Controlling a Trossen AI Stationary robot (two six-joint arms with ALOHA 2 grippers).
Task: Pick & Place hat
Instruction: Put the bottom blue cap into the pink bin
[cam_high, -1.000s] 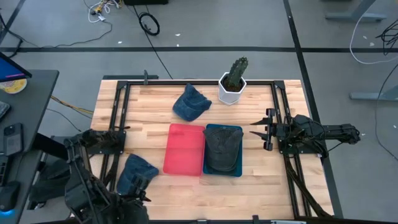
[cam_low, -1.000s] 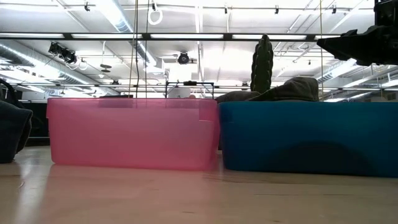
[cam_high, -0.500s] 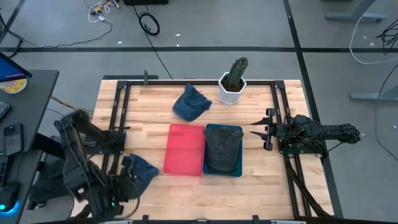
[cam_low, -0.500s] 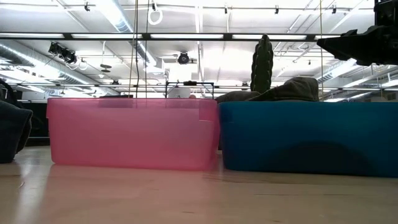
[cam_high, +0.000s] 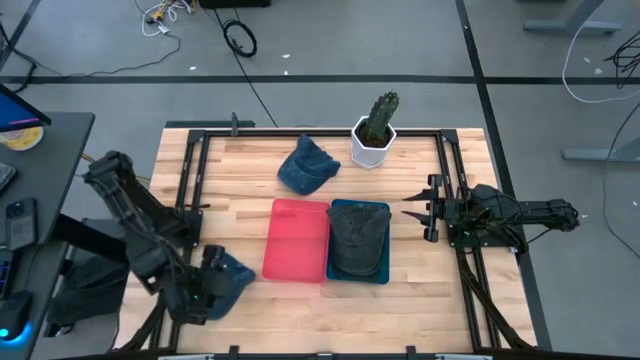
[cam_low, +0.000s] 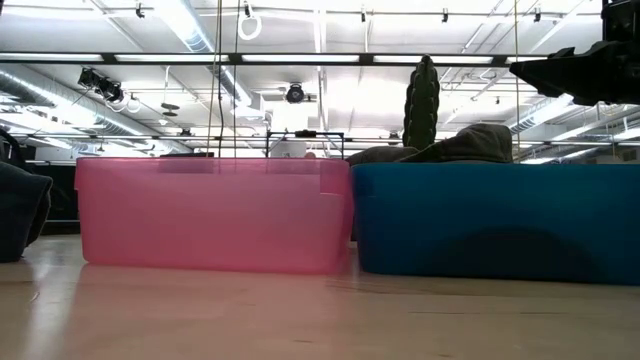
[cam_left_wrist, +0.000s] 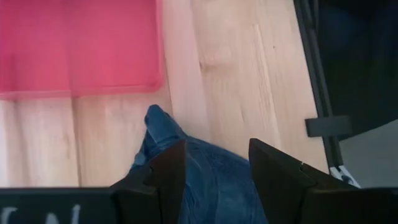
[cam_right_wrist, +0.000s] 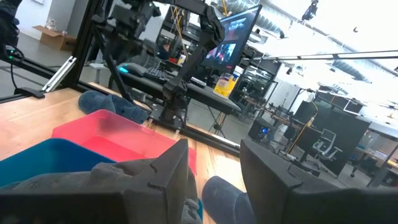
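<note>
A blue denim hat (cam_high: 230, 274) lies on the wood near the table's left front corner. My left gripper (cam_high: 210, 284) hangs over it, open and pointing steeply down. In the left wrist view the hat (cam_left_wrist: 208, 180) shows between and under the two fingers (cam_left_wrist: 166, 171); I cannot tell whether they touch it. A second blue hat (cam_high: 305, 166) lies at the far middle. A dark grey hat (cam_high: 358, 236) rests in the blue bin (cam_high: 384, 276). My right gripper (cam_high: 408, 206) waits open at the right, held level above the table.
An empty red bin (cam_high: 297, 240) stands against the blue bin's left side in the middle of the table. A cactus in a white pot (cam_high: 375, 130) stands at the far edge. Black rails (cam_high: 192, 180) run along both sides of the table.
My left gripper has come down from near the table's front edge onto the spot over the near-left blue hat, rolling a little, while the arm's elbow swung up and toward the far side. Its fingers stay open. The hats have not moved.
</note>
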